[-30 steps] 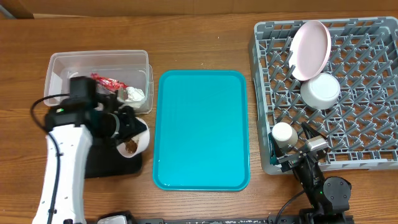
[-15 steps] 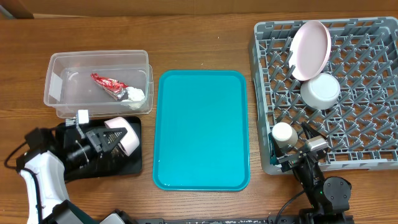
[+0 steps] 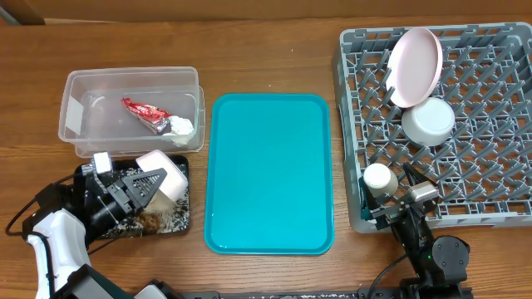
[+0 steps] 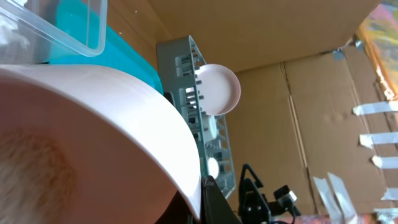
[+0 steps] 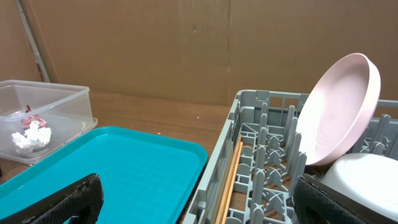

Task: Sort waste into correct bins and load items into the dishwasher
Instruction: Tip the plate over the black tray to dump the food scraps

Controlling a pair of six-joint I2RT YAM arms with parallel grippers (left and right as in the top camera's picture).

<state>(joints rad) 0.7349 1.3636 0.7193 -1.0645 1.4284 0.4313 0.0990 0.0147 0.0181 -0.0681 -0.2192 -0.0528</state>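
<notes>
Overhead: wrapper and tissue lie in the clear tub; plate, white bowl, cup and chopsticks sit in the rack; my left fingers clench the pink bowl, tipped over scraps on the black tray; right fingers spread, idle; only racking that bowl remains, I judge.

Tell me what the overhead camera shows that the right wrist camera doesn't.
Only overhead: the left claw gripping a pale bowl over the black tray, food scraps on that tray, and a small white cup in the grey dish rack. Only right wrist: wooden chopsticks along the rack's wall. Both: the teal tray, the clear tub holding a red wrapper and tissue, the pink plate and white bowl.
</notes>
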